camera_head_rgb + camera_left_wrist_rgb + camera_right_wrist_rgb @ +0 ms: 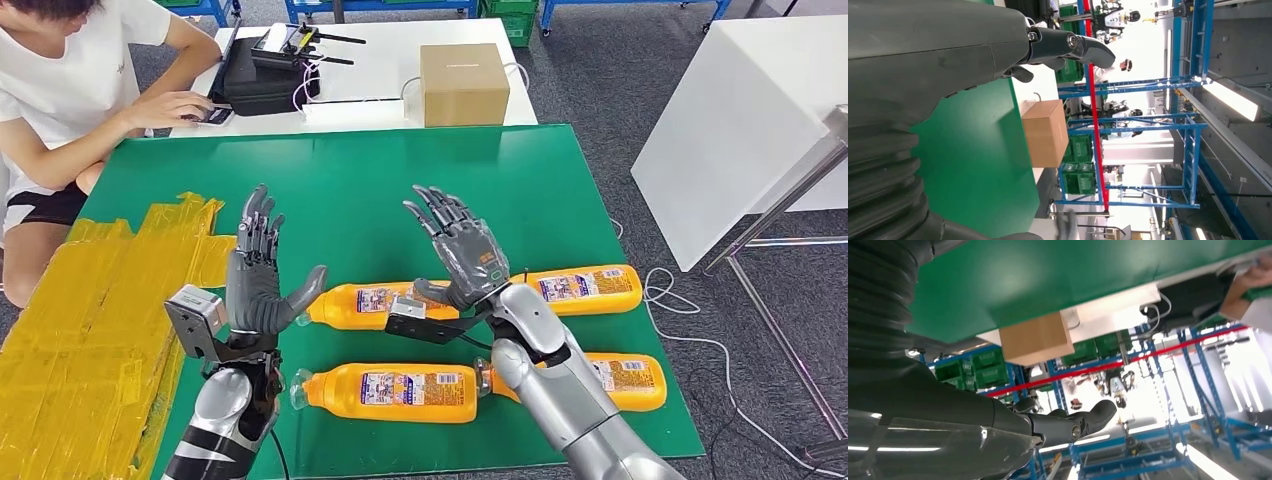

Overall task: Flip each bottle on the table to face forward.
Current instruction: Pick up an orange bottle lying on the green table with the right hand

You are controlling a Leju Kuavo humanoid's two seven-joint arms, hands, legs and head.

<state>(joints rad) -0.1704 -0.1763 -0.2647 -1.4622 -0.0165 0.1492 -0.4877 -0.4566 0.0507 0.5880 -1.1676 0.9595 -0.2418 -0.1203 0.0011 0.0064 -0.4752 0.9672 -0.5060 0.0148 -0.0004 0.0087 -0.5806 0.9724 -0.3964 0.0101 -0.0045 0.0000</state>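
Note:
Several orange bottles with printed labels lie on their sides on the green table mat. One bottle lies in the back row on the left, another on the right. A front bottle lies on the left, and one sits partly behind my right arm. My left hand is raised above the mat, left of the bottles, fingers spread and holding nothing. My right hand hovers over the back row, also spread and empty. In the wrist views the left hand and the right hand show extended fingers.
A person sits at the back left using a device on the white table, which carries a cardboard box and black equipment. Yellow tape patches cover the mat's left side. A white table stands to the right.

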